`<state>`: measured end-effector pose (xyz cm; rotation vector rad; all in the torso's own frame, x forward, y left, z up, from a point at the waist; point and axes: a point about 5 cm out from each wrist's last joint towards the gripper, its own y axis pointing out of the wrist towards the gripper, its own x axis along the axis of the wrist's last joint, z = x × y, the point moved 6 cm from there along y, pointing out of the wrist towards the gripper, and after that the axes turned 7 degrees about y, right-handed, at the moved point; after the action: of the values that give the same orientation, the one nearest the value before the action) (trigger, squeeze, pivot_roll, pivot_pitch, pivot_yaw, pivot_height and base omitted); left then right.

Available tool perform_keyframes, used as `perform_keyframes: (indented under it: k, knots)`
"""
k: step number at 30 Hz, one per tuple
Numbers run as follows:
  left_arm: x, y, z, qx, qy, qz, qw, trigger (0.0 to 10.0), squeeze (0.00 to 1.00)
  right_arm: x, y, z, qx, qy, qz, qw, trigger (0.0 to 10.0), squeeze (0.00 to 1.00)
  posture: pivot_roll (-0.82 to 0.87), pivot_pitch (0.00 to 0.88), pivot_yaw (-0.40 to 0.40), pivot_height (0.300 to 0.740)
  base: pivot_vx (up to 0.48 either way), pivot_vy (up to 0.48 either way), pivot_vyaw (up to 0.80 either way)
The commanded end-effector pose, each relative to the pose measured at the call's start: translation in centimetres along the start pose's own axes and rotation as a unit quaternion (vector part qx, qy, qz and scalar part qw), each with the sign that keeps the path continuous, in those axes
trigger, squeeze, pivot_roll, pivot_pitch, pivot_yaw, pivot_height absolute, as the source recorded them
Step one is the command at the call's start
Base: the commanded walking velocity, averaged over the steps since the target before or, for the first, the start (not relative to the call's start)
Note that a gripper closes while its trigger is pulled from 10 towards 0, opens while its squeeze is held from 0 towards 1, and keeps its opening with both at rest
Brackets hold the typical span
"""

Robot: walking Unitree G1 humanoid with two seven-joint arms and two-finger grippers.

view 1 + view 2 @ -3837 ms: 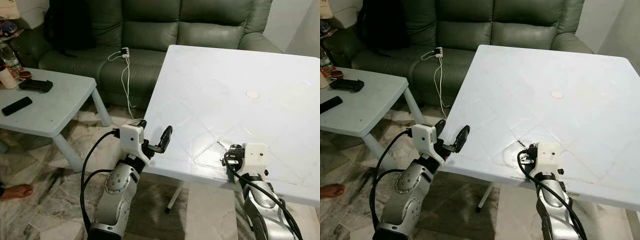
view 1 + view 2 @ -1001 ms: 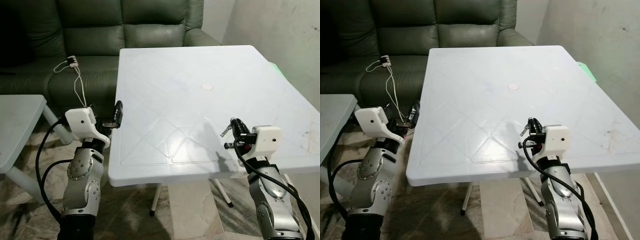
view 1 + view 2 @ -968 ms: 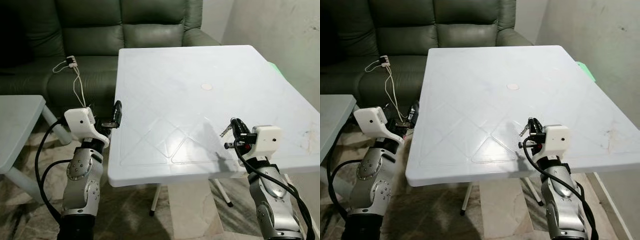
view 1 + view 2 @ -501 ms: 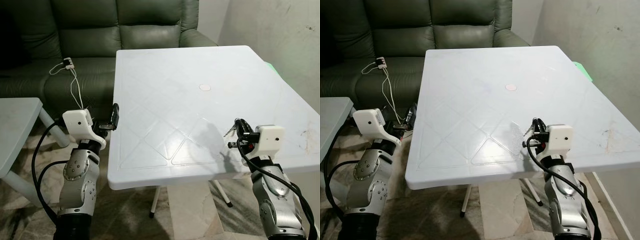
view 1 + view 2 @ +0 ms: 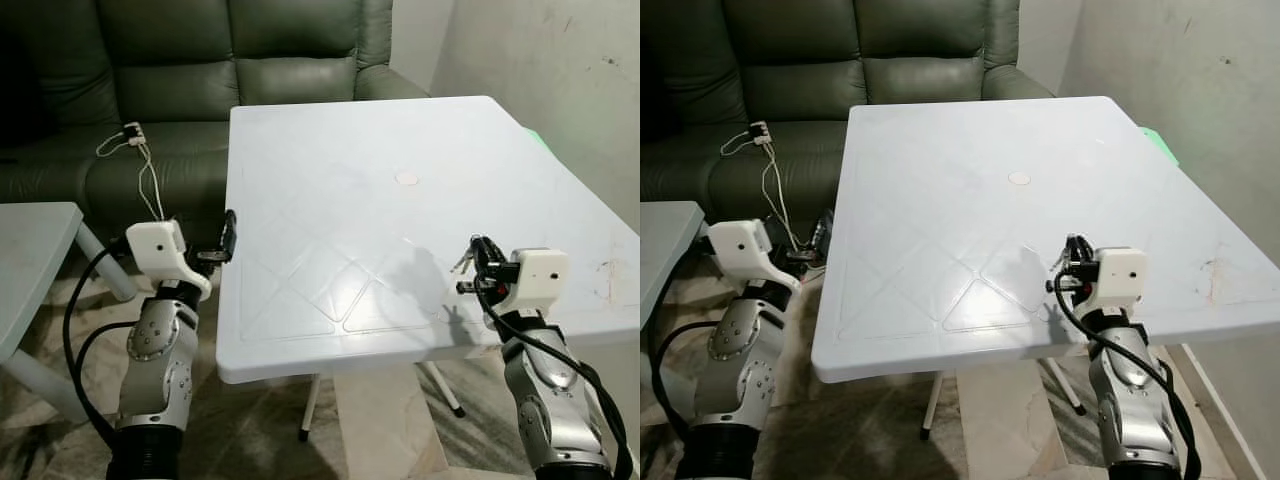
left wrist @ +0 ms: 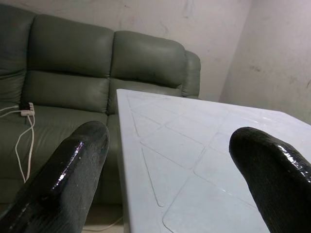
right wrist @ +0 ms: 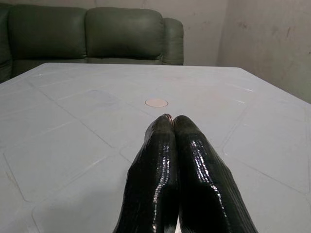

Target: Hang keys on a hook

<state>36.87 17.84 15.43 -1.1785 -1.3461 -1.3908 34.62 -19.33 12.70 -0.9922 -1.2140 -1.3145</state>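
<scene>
My right gripper (image 5: pixel 479 252) hovers low over the near right part of the white table (image 5: pixel 340 140). It is shut on a small bunch of keys (image 5: pixel 462 263), which dangles from the tips on the left side. In the right wrist view the two black fingers (image 7: pixel 160 160) are pressed together, with a bit of metal ring (image 7: pixel 168 115) at their tips. My left gripper (image 5: pixel 228 233) is open and empty beside the table's left edge. Its fingers (image 6: pixel 73 160) stand wide apart in the left wrist view.
A green leather sofa (image 5: pixel 200 60) stands behind the table, with a white charger and cable (image 5: pixel 133 134) on its seat. A pale low table (image 5: pixel 25 250) is at the left. A bare wall (image 5: pixel 560 70) runs along the right. A round cap (image 5: pixel 406 178) marks the table's middle.
Since the oldest frames the camera has swung right, from the table's left corner to its near side. The right gripper has risen off the tabletop, still shut on the keys. The last second shows only slight drift.
</scene>
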Motion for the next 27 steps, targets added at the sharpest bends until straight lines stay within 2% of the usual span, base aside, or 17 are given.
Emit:
perform_keyframes:
  k: [1, 14, 20, 24, 27]
  knots:
    - [0.26, 0.22, -0.02, 0.000, 0.006, -0.005, 1.000, 10.0, 0.00, 0.35, 0.12, -0.15, -0.003, -0.003, -0.008, 1.000, 10.0, 0.00, -0.02, 0.021, -0.011, 0.740, 0.000, 0.000, -0.79]
    - [-0.08, 0.19, -0.23, 0.000, 0.012, 0.001, 1.000, 10.0, 0.00, 0.16, -0.01, 0.04, -0.001, 0.000, -0.005, 1.000, 10.0, 0.00, -0.02, 0.026, -0.014, 0.740, 0.000, 0.000, -0.78]
    - [-0.15, 0.18, -0.19, 0.001, 0.008, 0.003, 1.000, 10.0, 0.00, 0.16, 0.01, 0.15, 0.001, 0.000, -0.004, 1.000, 10.0, 0.00, -0.02, 0.024, -0.015, 0.740, 0.000, -0.120, -0.79]
    - [-0.16, 0.13, -0.19, 0.008, -0.017, 0.001, 1.000, 10.0, 0.00, 0.10, -0.07, 0.17, 0.003, -0.001, -0.004, 1.000, 10.0, 0.00, -0.02, 0.019, -0.016, 0.740, 0.000, 0.000, -0.78]
    - [-0.28, 0.15, -0.28, 0.007, -0.012, 0.005, 1.000, 10.0, 0.00, 0.09, -0.11, 0.15, 0.005, -0.002, -0.003, 1.000, 10.0, 0.00, -0.02, 0.016, -0.017, 0.740, 0.000, 0.000, -0.79]
